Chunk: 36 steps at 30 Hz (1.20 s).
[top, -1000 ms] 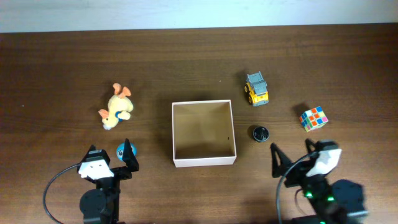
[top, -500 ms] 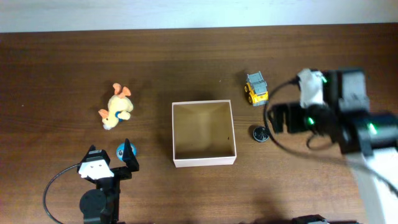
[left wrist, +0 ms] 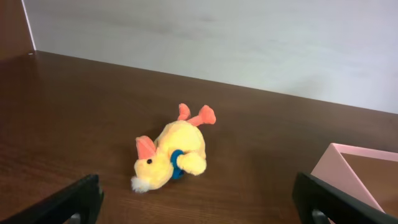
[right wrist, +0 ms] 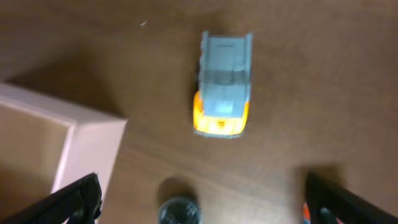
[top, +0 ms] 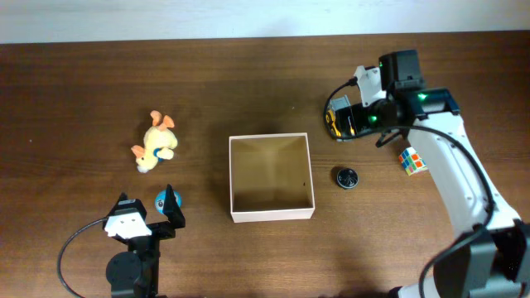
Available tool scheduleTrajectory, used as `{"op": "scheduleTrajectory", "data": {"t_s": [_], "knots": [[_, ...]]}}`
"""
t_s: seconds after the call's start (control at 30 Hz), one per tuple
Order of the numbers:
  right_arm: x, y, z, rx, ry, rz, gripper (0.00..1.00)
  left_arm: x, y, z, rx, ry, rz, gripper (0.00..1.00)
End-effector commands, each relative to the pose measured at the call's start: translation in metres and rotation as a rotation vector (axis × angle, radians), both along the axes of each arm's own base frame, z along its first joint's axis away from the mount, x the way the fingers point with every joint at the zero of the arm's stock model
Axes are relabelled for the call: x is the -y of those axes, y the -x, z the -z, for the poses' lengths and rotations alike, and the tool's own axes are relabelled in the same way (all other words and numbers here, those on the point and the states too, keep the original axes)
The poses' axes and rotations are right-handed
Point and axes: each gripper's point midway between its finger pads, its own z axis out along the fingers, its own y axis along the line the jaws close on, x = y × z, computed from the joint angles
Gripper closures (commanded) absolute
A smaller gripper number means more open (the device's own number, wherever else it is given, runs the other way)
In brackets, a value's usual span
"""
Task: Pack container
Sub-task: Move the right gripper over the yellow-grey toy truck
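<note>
Swinging out from its parked spot at the near right edge, the right arm now reaches across the brown wooden table [top: 83,83], and the right gripper [top: 354,122] hangs over the small yellow-and-grey toy truck [right wrist: 222,93] with its jaws spread wide, holding nothing. The left gripper [top: 146,204] has not shifted and is equally wide and empty, facing the yellow plush duck [left wrist: 169,155]. The container [top: 269,178], a square shallow white-walled cardboard box, sits empty mid-table just left of the truck, so packing appears not yet begun, with the truck the likely first pick.
</note>
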Motion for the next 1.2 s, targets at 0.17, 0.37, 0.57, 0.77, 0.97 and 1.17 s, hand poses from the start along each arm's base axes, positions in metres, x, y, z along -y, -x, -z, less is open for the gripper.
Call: {"op": "scheduleTrajectory", "data": {"t_s": [0.17,0.37,0.57,0.77,0.97,1.17], "knots": [[0.009,-0.043,0.005,0.111,0.048,0.019,0.01,0.001,0.000,0.001,0.002,0.006,0.008,0.01],[0.008,-0.059,0.012,0.140,0.028,0.048,0.01,0.001,0.000,0.001,0.002,0.006,0.008,0.01],[0.007,-0.059,0.041,0.069,0.023,0.063,0.00,0.001,0.000,0.001,0.002,0.006,0.007,0.01],[0.006,-0.064,0.047,0.072,0.014,0.060,0.00,0.001,0.000,0.001,0.002,0.006,0.007,0.01],[0.006,-0.073,0.055,0.082,-0.005,0.092,0.06,0.001,0.000,0.001,0.002,0.006,0.008,0.01],[0.004,-0.073,0.086,0.013,-0.029,0.133,0.07,0.001,0.000,0.001,0.002,0.006,0.008,0.01]]}}
